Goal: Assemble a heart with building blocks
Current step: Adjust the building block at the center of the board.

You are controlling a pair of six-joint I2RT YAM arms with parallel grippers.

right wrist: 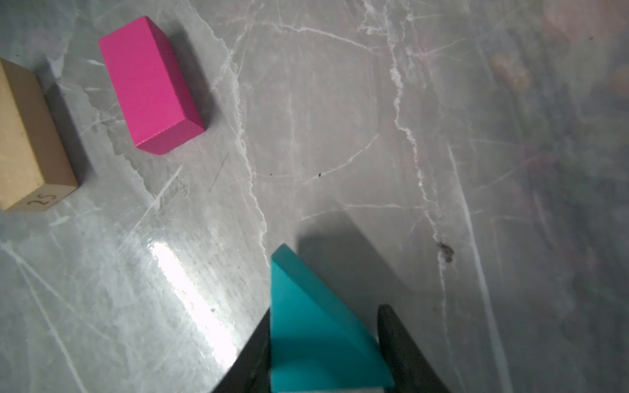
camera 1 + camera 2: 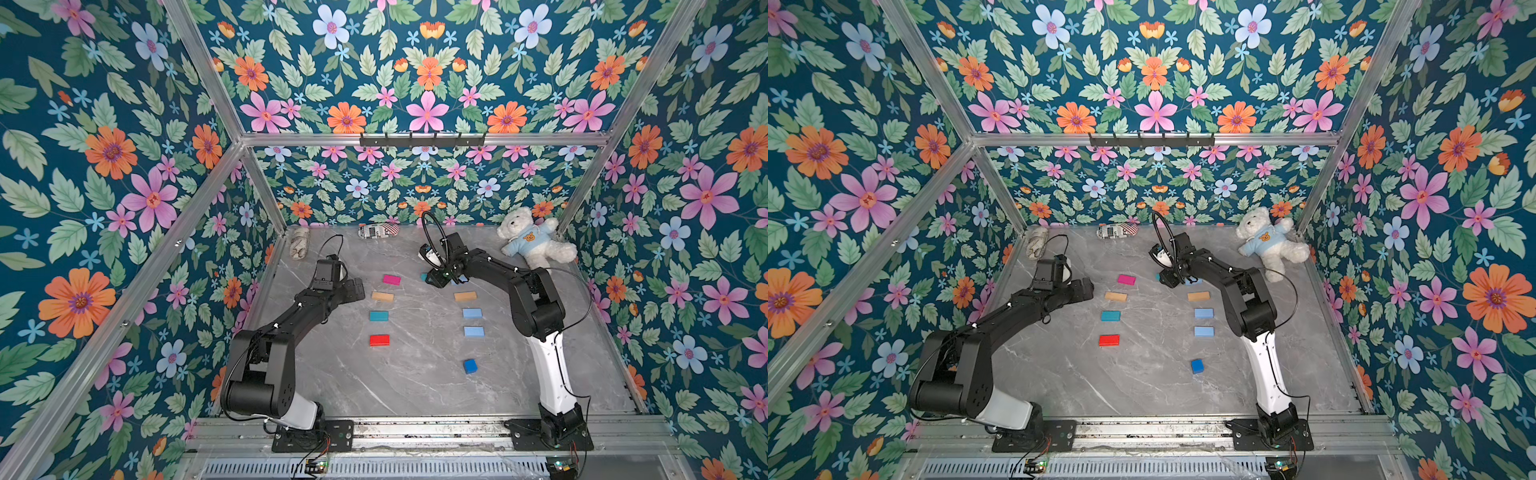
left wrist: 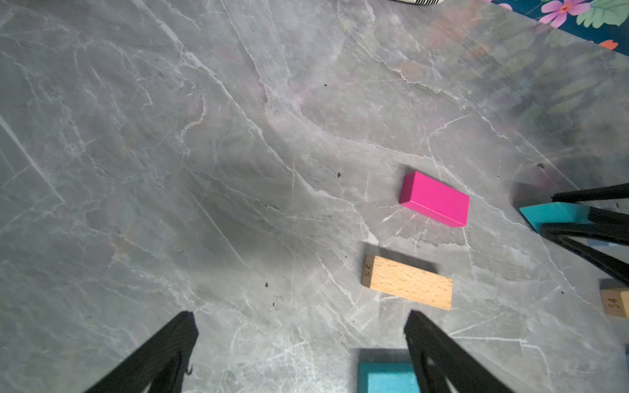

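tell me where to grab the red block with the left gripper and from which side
Come straight down from above with the left gripper and close on the red block across its two long sides at mid-length. It lies flat on the table, its short width likely fits the open jaws, and the teal block nearby sits apart, leaving finger room.

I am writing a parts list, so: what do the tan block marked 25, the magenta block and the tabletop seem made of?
Tan block: bare wood, grain and flecks show.
Magenta block: probably painted wood, even matt colour, no grain.
Tabletop: grey marble look with white veins, glossy by its glare; stone or print, unclear.
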